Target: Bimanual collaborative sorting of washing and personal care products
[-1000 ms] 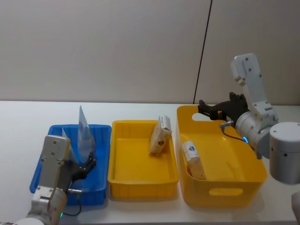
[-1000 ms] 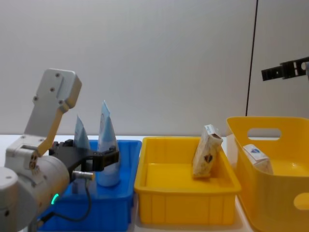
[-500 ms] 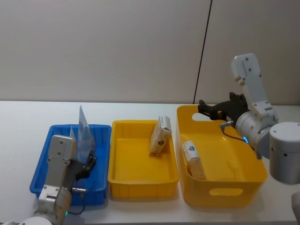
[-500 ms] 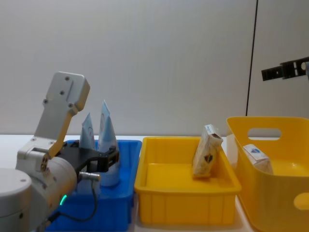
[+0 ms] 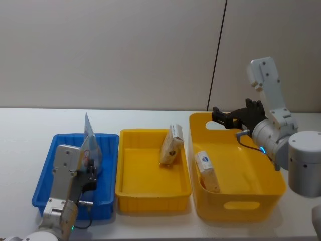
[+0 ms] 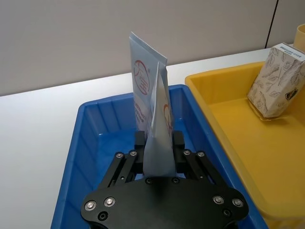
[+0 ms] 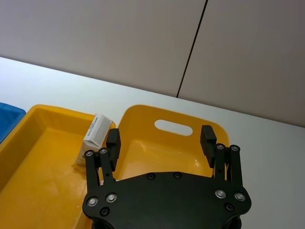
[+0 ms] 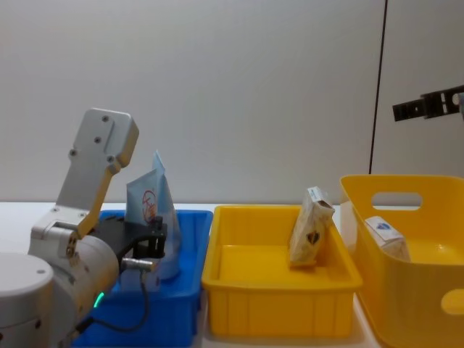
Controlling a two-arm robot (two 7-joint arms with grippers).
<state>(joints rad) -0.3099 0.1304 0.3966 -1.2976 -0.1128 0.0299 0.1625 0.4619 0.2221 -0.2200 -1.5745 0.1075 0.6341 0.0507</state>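
the white worktop carries three bins in a row. the tall yellow bin is the biggest. my right end effector hangs above its far rim by the handle slot, fingers spread wide with nothing between them. the low yellow tray sits in the middle, between my two end effectors. the blue bin lies under my left end effector, which is low inside it, fingers closed in against the base of the nearer squeeze tube. that tube stands upright with its crimped tip up. the second squeeze tube stands upright just beyond it in the same bin. the beige packet leans in the tray's far right corner, nearer my right end effector. the white carton lies tilted in the tall bin, below my right end effector.
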